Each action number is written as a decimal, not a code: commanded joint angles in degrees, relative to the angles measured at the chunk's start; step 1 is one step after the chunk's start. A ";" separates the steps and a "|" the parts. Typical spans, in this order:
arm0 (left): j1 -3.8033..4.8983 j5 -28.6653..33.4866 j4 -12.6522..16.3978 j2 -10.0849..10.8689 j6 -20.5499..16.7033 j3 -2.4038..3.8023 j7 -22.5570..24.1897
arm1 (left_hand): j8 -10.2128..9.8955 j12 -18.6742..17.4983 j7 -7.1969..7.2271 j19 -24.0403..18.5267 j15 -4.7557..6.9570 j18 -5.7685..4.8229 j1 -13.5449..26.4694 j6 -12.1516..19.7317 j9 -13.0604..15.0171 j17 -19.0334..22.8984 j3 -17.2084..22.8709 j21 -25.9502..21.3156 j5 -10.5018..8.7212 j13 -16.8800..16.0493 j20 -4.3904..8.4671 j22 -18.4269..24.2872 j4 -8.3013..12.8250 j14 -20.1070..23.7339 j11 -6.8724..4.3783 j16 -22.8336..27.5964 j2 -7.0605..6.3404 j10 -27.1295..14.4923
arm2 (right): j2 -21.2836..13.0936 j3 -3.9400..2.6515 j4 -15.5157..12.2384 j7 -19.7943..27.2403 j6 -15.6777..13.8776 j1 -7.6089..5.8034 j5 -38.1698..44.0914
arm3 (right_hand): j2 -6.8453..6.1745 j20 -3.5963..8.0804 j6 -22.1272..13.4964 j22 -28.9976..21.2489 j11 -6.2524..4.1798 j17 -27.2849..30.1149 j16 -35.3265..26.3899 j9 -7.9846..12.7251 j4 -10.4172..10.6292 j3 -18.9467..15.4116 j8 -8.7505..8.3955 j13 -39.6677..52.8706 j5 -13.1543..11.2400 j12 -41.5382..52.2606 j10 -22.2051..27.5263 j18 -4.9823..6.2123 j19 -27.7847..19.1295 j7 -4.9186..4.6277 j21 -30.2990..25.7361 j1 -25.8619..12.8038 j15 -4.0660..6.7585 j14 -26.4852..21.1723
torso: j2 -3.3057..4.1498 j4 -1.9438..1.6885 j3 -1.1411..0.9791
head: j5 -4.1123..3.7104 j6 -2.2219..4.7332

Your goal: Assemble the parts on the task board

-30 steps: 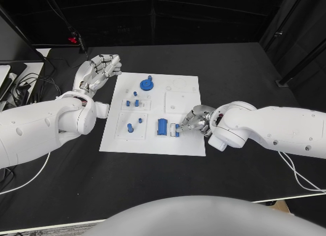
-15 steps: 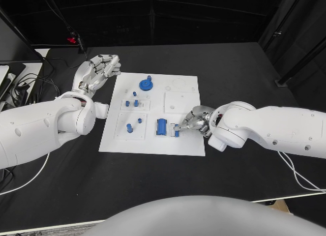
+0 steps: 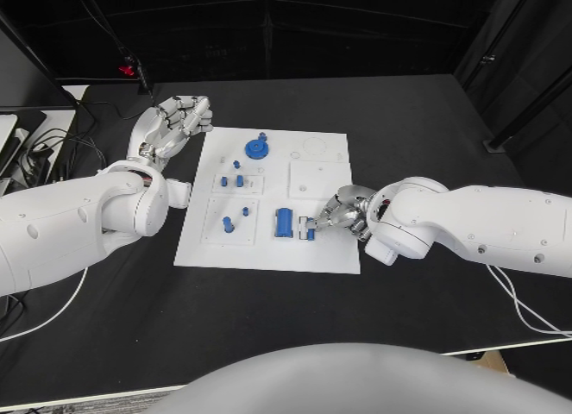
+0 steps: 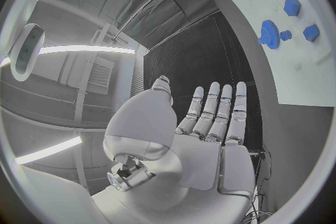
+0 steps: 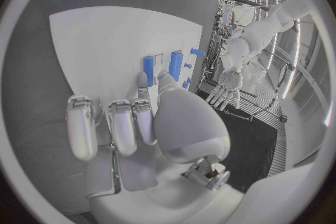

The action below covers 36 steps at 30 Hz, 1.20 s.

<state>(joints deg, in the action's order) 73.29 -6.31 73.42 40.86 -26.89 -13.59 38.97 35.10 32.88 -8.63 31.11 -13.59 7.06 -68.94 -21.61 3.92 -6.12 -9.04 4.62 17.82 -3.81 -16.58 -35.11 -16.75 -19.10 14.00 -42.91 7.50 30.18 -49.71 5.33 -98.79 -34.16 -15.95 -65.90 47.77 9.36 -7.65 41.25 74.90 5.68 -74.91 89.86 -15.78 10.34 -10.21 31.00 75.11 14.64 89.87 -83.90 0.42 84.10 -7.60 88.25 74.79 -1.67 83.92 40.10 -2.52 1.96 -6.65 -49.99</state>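
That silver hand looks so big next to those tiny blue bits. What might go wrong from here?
The right hand pinches a small blue piece right beside the taller blue block; its fingers could nudge that block out of place. The hand partly hides the piece in the head view, so a crooked fit might go unnoticed. The left hand hovers open off the white board, so nothing steadies it if the right hand pushes hard.
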 commanded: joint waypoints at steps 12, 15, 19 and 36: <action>0.08 0.07 -0.04 -0.11 0.63 0.06 2.23 | 0.22 0.39 -7.85 -0.24 0.10 -0.43 -0.63 0.58 -0.09 0.14 -0.36 0.31 0.21 0.07 0.01 0.07 0.04 0.45 -0.02 -0.41 -0.11 -0.49 | 0.31 0.50 0.29 -1.71 -0.22 0.52 -0.57 | -0.41 -0.20 0.49 14.45 -0.39 -15.09 0.14 3.09 -3.44 2.94 -0.75 14.89 -2.21 0.13 -6.10 0.06 4.89 -1.71 0.16 3.94 0.17 6.08 | 0.01 0.04 0.03 | -0.18 -0.01; 0.08 0.07 -0.05 -0.16 0.66 0.06 2.18 | 0.22 0.39 -7.85 -0.24 0.10 -0.43 -0.63 0.58 -0.09 0.14 -0.36 0.31 0.21 0.07 0.01 0.07 0.04 0.45 -0.02 -0.41 -0.11 -0.49 | 0.48 0.51 0.59 -2.65 0.97 0.52 -0.54 | -1.20 0.14 0.56 14.34 -0.62 -15.09 0.14 2.57 -2.28 2.05 0.54 14.89 -2.52 0.13 -6.10 0.14 4.73 -1.51 -0.10 1.62 0.50 6.08 | -0.01 -0.02 0.05 | -0.24 -0.01; 0.08 0.07 -0.08 -0.21 0.70 0.06 2.13 | 0.22 0.39 -7.85 -0.24 0.10 -0.43 -0.63 0.58 -0.09 0.14 -0.36 0.31 0.21 0.07 0.01 0.07 0.04 0.45 -0.02 -0.41 -0.11 -0.49 | 0.59 0.51 0.77 -3.32 2.07 0.52 -0.53 | -1.85 0.44 -0.44 14.15 -0.75 -15.09 0.14 2.11 -1.11 1.14 1.59 14.89 -1.95 0.13 -6.10 0.27 4.44 -1.42 -0.55 -0.50 0.78 6.08 | 0.00 0.01 0.03 | -0.25 -0.01; 0.07 0.07 -0.06 -0.16 0.83 0.06 2.02 | 0.24 0.43 -7.85 -0.27 0.10 -0.44 -0.66 0.60 -0.09 0.20 -0.40 0.31 0.22 0.07 0.01 0.09 0.04 0.47 -0.02 -0.46 -0.06 -0.49 | 0.25 0.53 0.23 -4.59 0.83 0.59 -0.55 | -1.69 0.25 -7.15 14.06 -0.01 -15.09 0.14 1.45 -1.26 1.47 4.60 14.89 0.55 0.13 -6.10 0.32 4.39 -2.28 -0.74 -0.63 0.52 6.08 | 0.00 0.04 0.01 | -0.28 -0.01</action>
<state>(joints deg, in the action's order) 73.28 -6.31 73.32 40.75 -26.60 -13.59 38.97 35.10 33.12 -8.48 31.11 -13.59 7.06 -68.94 -21.46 3.92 -5.97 -9.04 4.62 17.82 -3.81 -16.57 -35.09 -16.75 -19.10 14.00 -43.13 7.50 30.18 -49.58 5.32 -98.75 -35.87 -16.18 -65.88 47.41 7.21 -7.46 38.72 74.90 5.75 -74.90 89.86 -19.96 9.15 -9.03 34.76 74.95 14.84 90.20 -84.03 0.42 83.93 -5.08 87.84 73.67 -1.19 83.94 40.09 -2.49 1.97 -6.82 -49.99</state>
